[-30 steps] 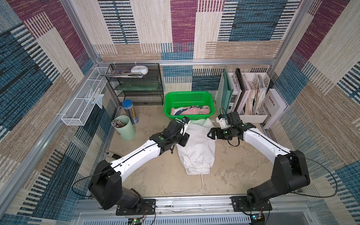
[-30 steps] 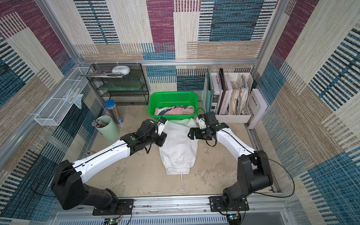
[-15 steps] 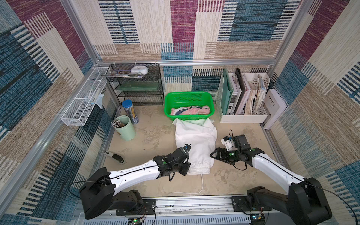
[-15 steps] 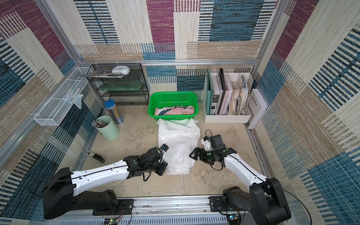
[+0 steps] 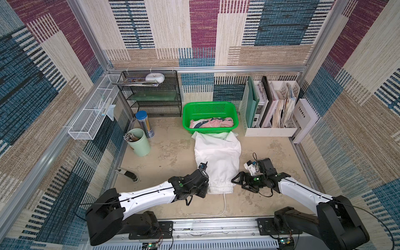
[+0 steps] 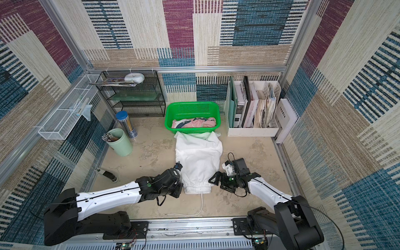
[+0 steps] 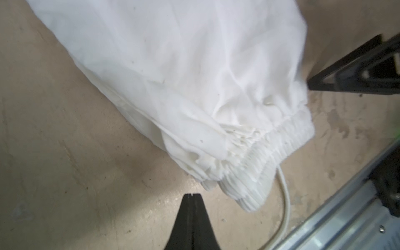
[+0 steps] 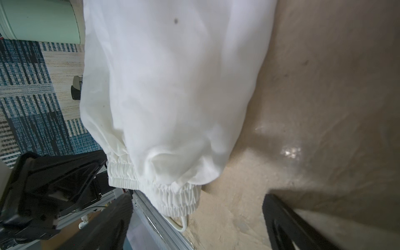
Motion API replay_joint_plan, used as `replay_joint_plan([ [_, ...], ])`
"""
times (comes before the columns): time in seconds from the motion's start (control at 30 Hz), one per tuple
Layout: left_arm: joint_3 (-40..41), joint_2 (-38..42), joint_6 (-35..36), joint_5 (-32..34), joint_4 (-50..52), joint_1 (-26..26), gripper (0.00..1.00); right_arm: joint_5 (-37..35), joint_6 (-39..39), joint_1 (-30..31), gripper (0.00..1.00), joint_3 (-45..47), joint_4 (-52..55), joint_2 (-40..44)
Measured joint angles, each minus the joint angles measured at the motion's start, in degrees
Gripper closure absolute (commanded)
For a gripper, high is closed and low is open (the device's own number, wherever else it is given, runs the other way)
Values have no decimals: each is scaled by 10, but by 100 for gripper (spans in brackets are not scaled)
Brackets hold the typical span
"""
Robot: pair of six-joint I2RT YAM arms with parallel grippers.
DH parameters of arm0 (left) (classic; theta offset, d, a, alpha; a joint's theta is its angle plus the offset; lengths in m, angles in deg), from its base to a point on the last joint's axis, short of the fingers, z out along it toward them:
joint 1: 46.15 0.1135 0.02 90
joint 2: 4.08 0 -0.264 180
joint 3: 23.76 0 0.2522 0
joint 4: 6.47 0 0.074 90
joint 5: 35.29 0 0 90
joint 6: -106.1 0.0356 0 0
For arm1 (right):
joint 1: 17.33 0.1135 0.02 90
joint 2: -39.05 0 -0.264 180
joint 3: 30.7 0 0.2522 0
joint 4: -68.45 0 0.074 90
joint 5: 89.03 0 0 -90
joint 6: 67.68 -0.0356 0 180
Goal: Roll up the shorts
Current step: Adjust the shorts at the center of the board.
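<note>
Woven panels in blue, maroon and cream wall the cell on three sides, and my feed shows a scuffed beige tabletop (image 5: 168, 155) inside them. Both arms reach in low from the near rail.

On my screen the white shorts (image 5: 218, 155) lie lengthwise down the middle of the table, unrolled. Their far end touches the front wall of the green basket (image 5: 208, 109), and the elastic waistband (image 5: 220, 189) points toward the arm bases. A white file organizer (image 5: 268, 129) stands at the back right and a black wire shelf (image 5: 151, 97) at the back left. The pink shorts (image 5: 218, 123) sit bunched inside the basket. A mint cup (image 5: 139, 142) stands well apart to the left.

My left gripper (image 7: 192, 194) has its jaws pressed together with nothing between them. It sits low over the table, just beside the waistband's left corner. My right gripper (image 5: 241, 184) is spread wide and empty, just beside the waistband's right end. I cannot tell whether its nearer finger (image 7: 346, 73) brushes the cloth.

The white drawstring (image 5: 224, 205) trails from the waistband and curls across the table toward the rail.
</note>
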Motion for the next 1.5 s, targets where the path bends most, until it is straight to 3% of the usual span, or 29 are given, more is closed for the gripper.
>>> replay_joint_plan([
  [0.13,12,80,11,9,-2,0,100,14,-7,0,1,14,-29,-3],
  [0.23,16,85,17,8,-7,0,100,25,-10,0,1,24,-50,-6],
  [0.57,22,-37,10,-21,-78,-1,100,42,-9,0,1,35,-80,-14],
  [0.93,-19,-45,25,-35,-115,-2,100,63,-5,0,1,47,-108,-27],
  [1.3,10,-162,17,-35,-129,-2,100,85,15,0,0,49,-123,-42],
  [1.5,-2,-223,10,-35,-207,-2,100,120,35,4,0,48,-146,-76],
])
